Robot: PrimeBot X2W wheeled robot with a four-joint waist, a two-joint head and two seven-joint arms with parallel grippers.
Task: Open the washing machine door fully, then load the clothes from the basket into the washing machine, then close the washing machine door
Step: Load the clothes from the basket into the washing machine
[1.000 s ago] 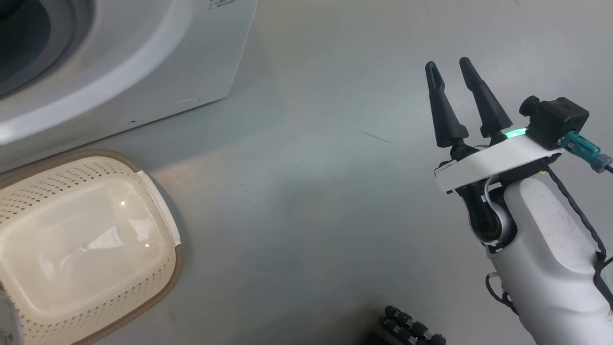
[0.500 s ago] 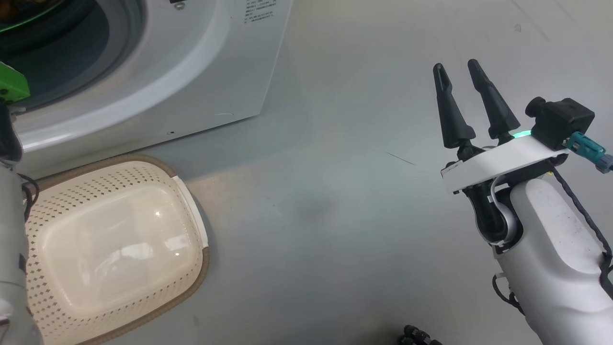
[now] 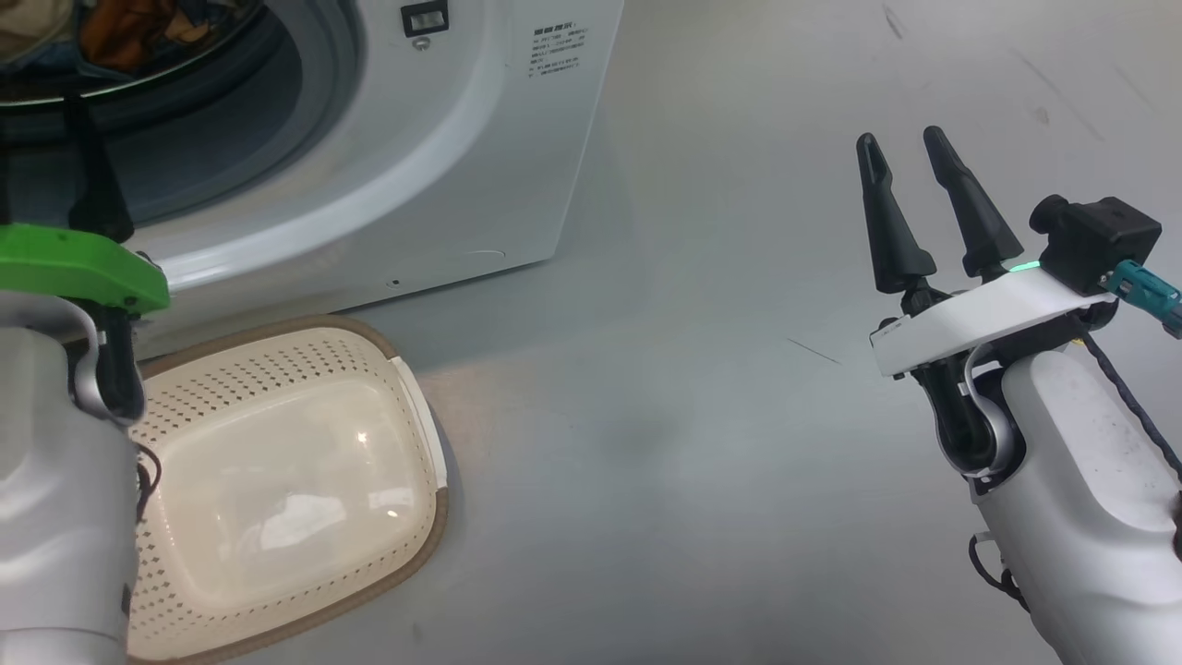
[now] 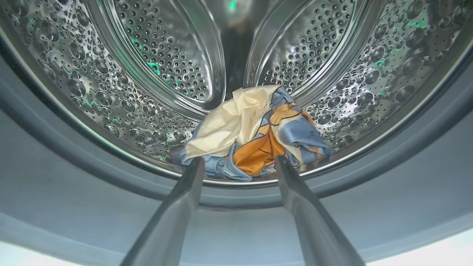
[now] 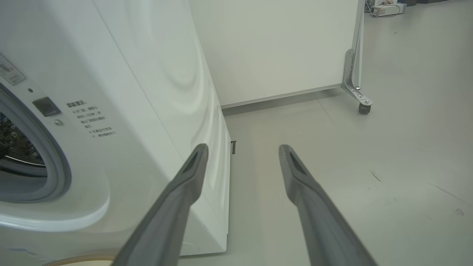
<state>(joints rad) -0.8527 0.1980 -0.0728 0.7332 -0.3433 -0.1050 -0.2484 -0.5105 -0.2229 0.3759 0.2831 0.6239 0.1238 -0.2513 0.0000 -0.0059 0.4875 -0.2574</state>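
One clothes bundle (image 4: pixel 255 136) in washing machine (image 3: pixel 480 139), one basket (image 3: pixel 305 365), both arms' jaws spread wide

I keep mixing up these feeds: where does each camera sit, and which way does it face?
Head view: on the head, facing down at the floor, basket and washer; left forearm and open right gripper show.
Left wrist view: on the left wrist, facing into the drum at the clothes; open left gripper shows.
Right wrist view: on the right wrist, facing along the washer's side toward a wheeled panel; own fingers show.
Shared: head and right wrist views both show the washer's printed label.
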